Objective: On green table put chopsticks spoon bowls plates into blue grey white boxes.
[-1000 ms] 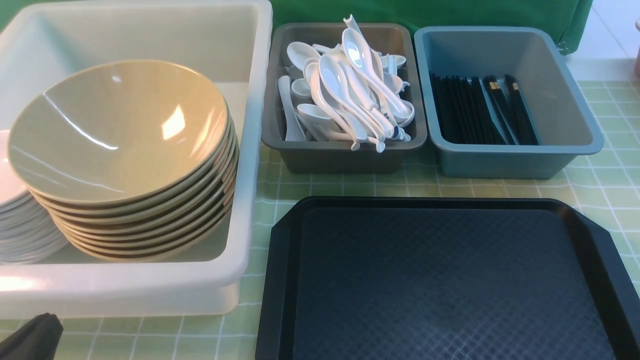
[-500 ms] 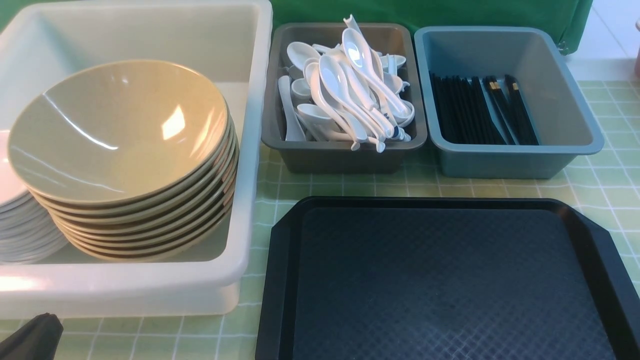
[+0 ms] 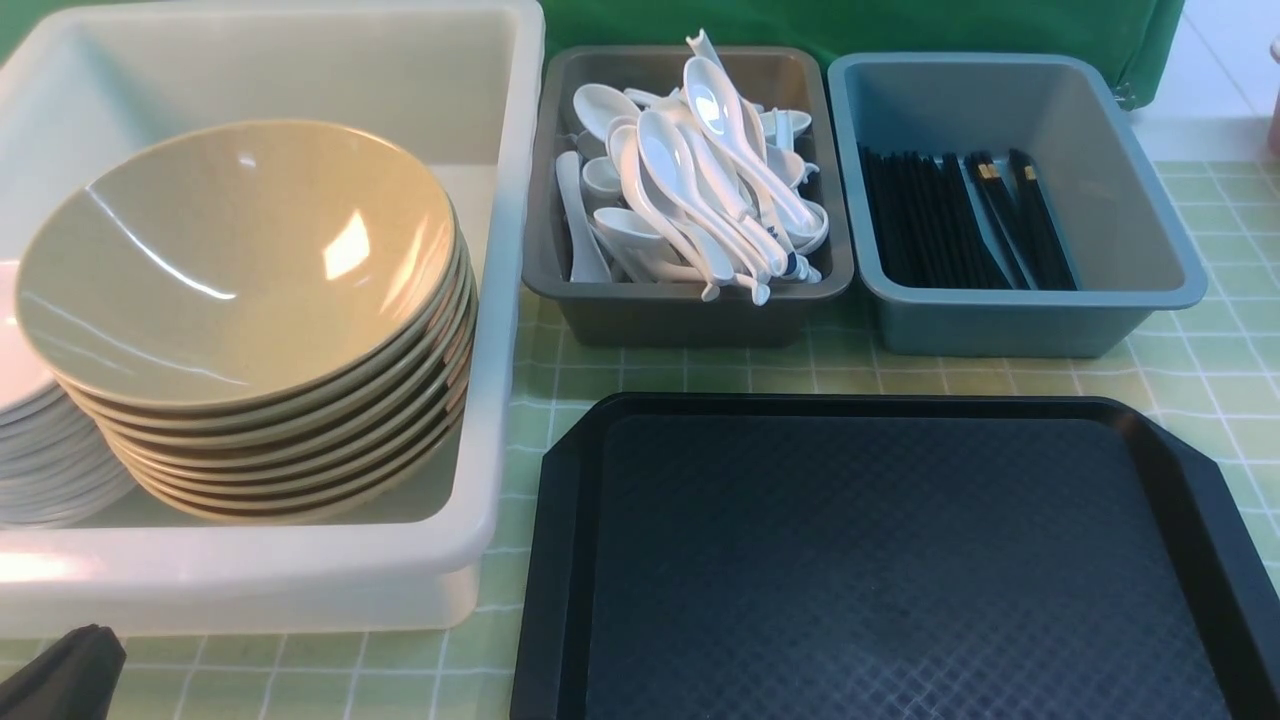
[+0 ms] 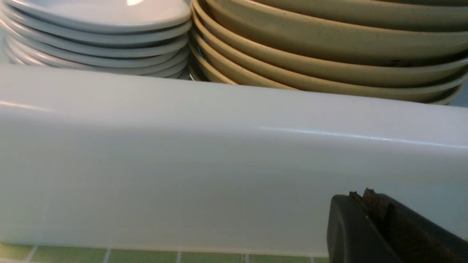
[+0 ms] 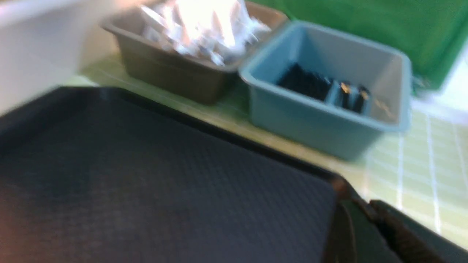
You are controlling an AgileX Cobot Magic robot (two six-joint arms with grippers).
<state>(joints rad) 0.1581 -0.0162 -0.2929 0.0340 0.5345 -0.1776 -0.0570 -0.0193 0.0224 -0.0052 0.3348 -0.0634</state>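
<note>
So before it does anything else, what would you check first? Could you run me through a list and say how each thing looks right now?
1. Black tray has nothing left on it: ok, its surface shows bare.
2. Spoons in the grey box: ok, though piled above the rim.
3. Chopsticks in the blue box: ok, lying flat.
4. Bowls and white plates in the white box: ok, two stacks side by side.
5. Left hand holding nothing: ok, shut, just in front of the white box's wall.
6. Right hand holding nothing: ok, shut near the tray's edge, though that view is blurred.
</note>
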